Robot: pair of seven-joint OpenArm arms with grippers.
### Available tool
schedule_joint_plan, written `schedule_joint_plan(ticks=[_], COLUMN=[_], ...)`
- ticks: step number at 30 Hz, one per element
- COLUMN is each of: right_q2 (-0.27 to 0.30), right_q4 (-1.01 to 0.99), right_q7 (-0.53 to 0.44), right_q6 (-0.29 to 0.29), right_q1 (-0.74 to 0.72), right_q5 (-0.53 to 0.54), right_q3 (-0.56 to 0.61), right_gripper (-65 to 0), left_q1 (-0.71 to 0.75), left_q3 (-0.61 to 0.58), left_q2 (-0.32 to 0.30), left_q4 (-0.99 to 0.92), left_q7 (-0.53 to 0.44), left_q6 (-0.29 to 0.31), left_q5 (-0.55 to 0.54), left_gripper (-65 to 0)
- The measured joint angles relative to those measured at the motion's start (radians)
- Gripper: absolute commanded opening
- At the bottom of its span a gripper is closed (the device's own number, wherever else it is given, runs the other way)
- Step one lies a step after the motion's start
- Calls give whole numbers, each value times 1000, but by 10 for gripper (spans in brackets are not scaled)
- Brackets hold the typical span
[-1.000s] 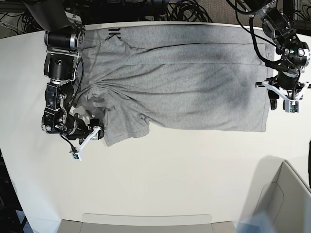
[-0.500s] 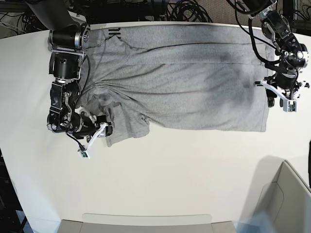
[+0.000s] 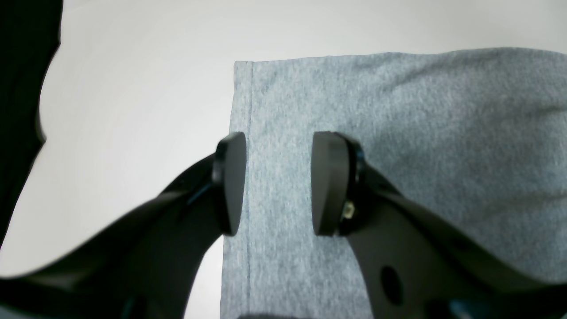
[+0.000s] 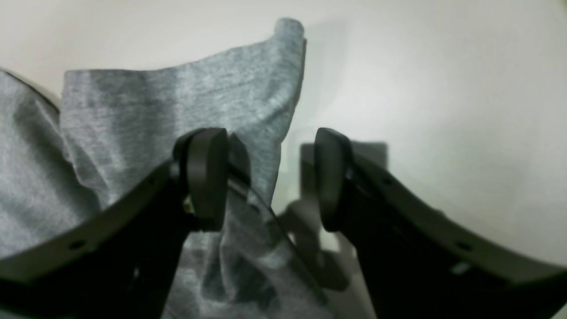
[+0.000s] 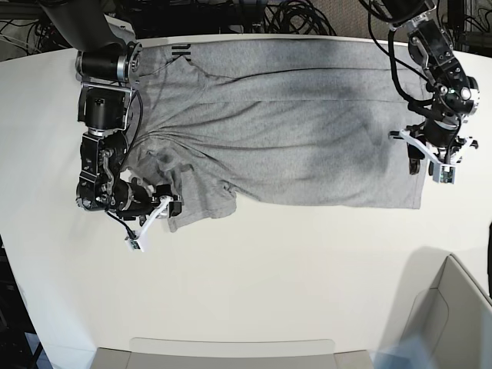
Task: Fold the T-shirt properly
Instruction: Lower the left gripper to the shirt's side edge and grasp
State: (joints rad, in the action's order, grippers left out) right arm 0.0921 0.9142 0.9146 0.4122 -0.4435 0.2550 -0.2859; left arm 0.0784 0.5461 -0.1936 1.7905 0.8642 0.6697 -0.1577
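Nearest the base camera, a pale cardboard box [image 5: 453, 315] sits at the lower corner of the white tabletop [image 5: 269, 269], well apart from the work. Beyond it the light heather-grey short-sleeved cotton T-shirt [image 5: 284, 138] lies spread sideways across the far half of the tabletop, its hem toward the left arm and its sleeves and collar toward the right arm.

The right hand [image 5: 157, 207] is low over the near sleeve [image 4: 186, 102], jaws wide and gripping nothing; one finger [image 4: 206, 177] rests over rumpled cloth while the other stands over bare tabletop, so the sleeve's edge runs between them. The left hand [image 5: 430, 157] hangs over the hem corner, jaws moderately apart and empty, with the stitched hem edge [image 3: 248, 177] running up between them.

The step in hand looks like taking hold of both ends for a lengthwise fold. To do it well, each hand should probably sink until the lower finger slips under the edge, pinching the whole thickness of cloth, then lift evenly so the wrinkles near the sleeve are not dragged along.
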Motion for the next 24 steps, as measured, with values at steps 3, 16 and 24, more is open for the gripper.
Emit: schedule_joint_plan(ticks=[3,16,24], right_q2=[-1,1,2], right_q4=[-1,0,-1], right_q7=[-3,0,-2], right_q6=[0,5,4], right_q1=[0,0,0], right_q5=[2,1,1], right_q3=[0,6,6], right_gripper=[-338,-338,-339], left_q1=[-57,-449,-561], left_q3=[0,-201,-206], left_q2=[-31,-293,-352], left_q4=[-58,-761,-1167], left_q7=[5,-92,-249], left_q6=[8,30,27], left_q5=[-2,-11,-8], left_gripper=[-347,-280,-280])
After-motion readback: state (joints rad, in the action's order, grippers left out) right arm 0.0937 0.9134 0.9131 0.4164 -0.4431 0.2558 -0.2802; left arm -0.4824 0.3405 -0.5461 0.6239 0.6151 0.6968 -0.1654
